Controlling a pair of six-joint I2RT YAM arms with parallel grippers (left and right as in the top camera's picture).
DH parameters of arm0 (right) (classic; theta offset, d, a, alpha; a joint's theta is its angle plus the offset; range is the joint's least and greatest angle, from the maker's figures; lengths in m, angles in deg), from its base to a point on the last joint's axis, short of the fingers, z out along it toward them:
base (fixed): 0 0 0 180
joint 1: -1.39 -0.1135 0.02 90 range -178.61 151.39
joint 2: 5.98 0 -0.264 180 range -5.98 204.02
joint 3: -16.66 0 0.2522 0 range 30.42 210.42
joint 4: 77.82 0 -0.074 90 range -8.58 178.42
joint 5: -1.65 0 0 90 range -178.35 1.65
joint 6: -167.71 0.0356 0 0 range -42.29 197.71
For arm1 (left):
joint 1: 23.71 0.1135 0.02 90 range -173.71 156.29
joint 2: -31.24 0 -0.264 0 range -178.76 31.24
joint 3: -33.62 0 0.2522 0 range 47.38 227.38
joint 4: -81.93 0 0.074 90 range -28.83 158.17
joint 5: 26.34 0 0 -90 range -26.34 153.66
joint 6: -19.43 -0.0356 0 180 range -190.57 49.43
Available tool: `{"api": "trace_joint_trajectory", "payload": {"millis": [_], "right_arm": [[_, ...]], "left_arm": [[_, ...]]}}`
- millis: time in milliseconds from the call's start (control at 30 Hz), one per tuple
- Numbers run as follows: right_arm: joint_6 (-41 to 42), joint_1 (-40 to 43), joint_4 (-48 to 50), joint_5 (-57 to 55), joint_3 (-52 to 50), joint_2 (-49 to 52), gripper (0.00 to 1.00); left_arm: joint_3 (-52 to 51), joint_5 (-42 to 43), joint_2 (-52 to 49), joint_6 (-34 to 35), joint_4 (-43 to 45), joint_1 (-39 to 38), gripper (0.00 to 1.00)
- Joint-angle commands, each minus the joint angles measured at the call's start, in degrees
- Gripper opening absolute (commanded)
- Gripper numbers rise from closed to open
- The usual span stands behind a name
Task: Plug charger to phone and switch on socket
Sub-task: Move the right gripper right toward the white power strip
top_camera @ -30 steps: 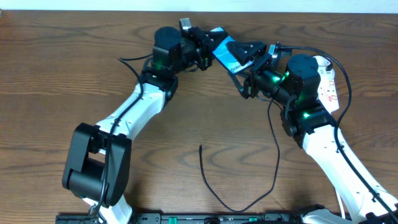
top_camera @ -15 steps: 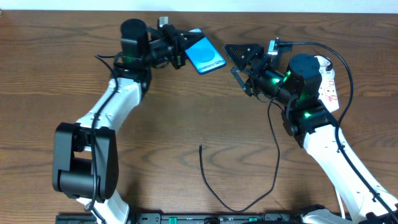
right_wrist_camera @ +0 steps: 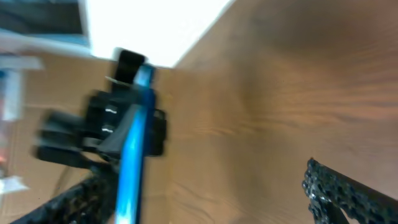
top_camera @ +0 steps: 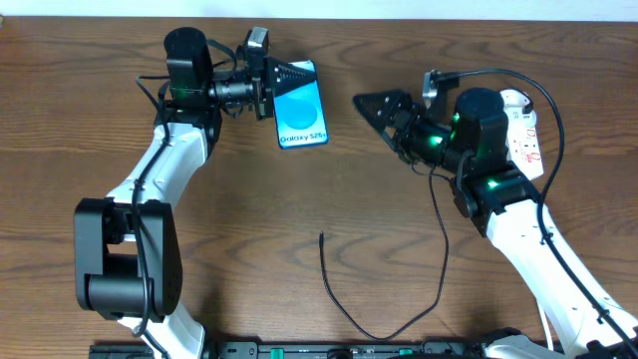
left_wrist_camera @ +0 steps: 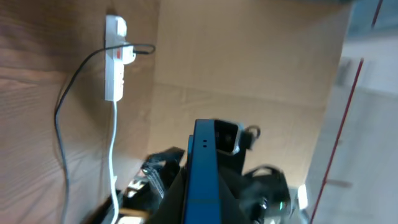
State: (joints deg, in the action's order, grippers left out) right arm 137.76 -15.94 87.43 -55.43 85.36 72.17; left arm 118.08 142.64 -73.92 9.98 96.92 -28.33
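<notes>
At upper left, the left hand point(top_camera: 282, 76) grasps the slim blue-screened phone point(top_camera: 301, 118) by its top end; on the brown wooden worktop point(top_camera: 249, 219) lies the free tip of the thin black charger cable point(top_camera: 349, 315), which the released, empty right hand point(top_camera: 377, 104) should pinch just behind; narrow white socket strip point(top_camera: 528, 135) at far right

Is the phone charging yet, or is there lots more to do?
Not yet. Done: the charger looks plugged into the socket. In hand: the left end effector holds the phone. Left: the charger's small tip lies loose on the table, so it must go into the phone, then the socket gets switched on.
</notes>
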Motion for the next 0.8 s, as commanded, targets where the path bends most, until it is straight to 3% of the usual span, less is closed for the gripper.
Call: {"api": "trace_joint_trajectory", "payload": {"millis": [0,233,767], "right_arm": [[-9.8,0.0,-4.8,-1.3,1.1,-0.4,0.96],[-17.2,0.0,-21.8,-10.9,1.1,-0.4,0.95],[-20.3,0.0,-45.5,-23.7,2.8,-0.4,0.87]], "left_arm": [[0.4,4.7,1.2,-7.5,0.4,0.1,0.07],[0.4,8.0,1.2,-17.6,0.5,0.1,0.07],[0.4,8.5,1.2,-18.6,0.5,0.1,0.07]]}}
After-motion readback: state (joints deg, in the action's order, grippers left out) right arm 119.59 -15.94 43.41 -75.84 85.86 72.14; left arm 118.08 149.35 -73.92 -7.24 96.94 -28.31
